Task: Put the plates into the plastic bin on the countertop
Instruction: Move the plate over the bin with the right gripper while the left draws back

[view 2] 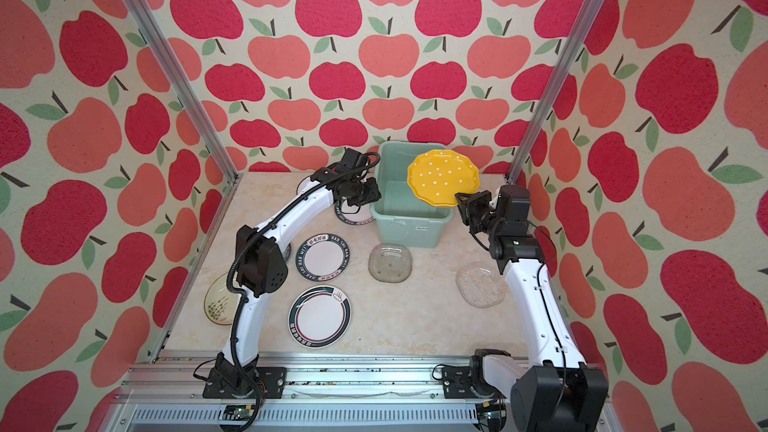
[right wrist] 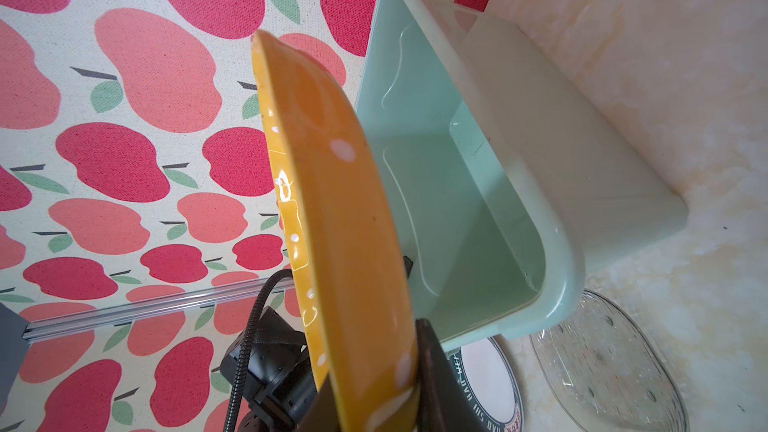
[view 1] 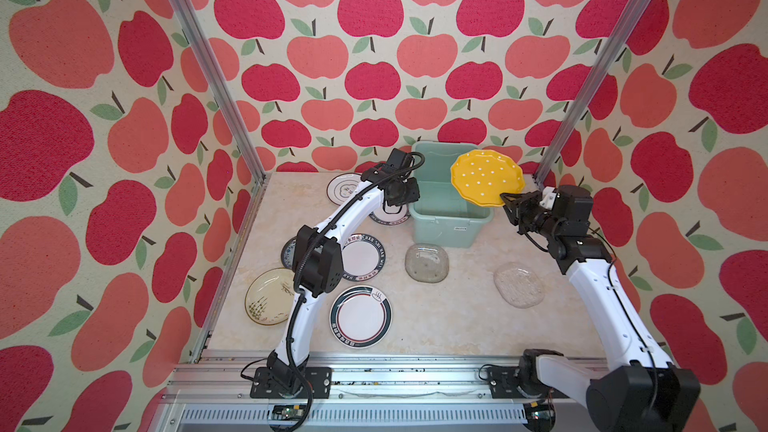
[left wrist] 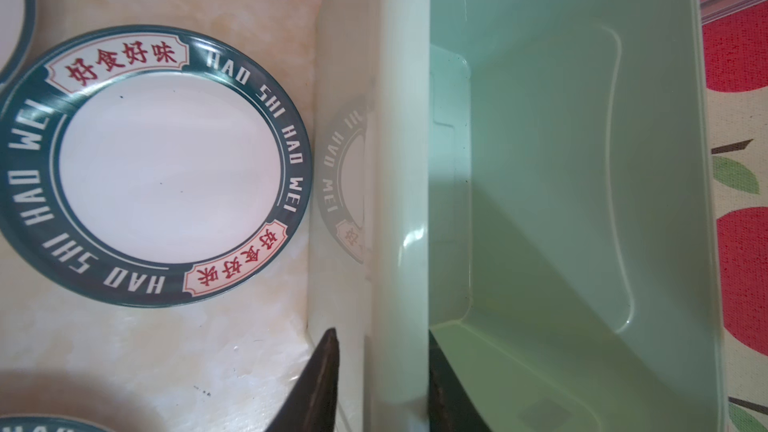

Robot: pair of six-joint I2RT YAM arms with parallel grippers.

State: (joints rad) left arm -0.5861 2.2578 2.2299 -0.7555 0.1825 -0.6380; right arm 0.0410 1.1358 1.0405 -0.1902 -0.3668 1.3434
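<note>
- The yellow plate (view 1: 486, 176) (view 2: 442, 176) (right wrist: 332, 201), scalloped and white-dotted, is held off the counter (view 1: 457, 317) over the right half of the plastic bin (view 1: 446, 230) (view 2: 411, 230). It is seen nearly edge-on in the right wrist view. Contact with the bin's rim cannot be determined.
- The right gripper (view 1: 510, 197) (view 2: 465, 197) (right wrist: 374, 401) is pinched on that plate's near edge, one finger on each face. The fingers are cut off at the frame edge in the right wrist view.
- The bin stands at the counter's back edge, right of centre. Its right rim is hidden behind the yellow plate in both top views. The print on the label (view 1: 460, 228) on its front wall is too small to read.
- The left gripper (view 1: 405, 195) (left wrist: 382, 367) is at the bin's left wall, with one finger outside, one inside and the rim between. Whether they press on it cannot be told.
- The lettered plate (left wrist: 166, 168) lies on the counter just beside that wall, largely under the left gripper in the top views.
- The white plate (view 1: 345, 189), toward the back-left corner, is partly covered by the left arm (view 1: 353, 218).
- The second lettered plate (view 1: 365, 257) has its left rim behind the arm's elbow. The ringed plate (view 1: 360, 317), toward the front edge, is in full view.
- The blue-patterned plate (view 1: 289, 253) is mostly hidden behind the elbow. The cream plate (view 1: 266, 297), near the left edge, is partly covered.
- The clear glass plate (view 1: 427, 263) (right wrist: 602, 359) lies just in front of the bin, and the second glass plate (view 1: 519, 285) lies toward the right edge. Their relief is indistinct.
</note>
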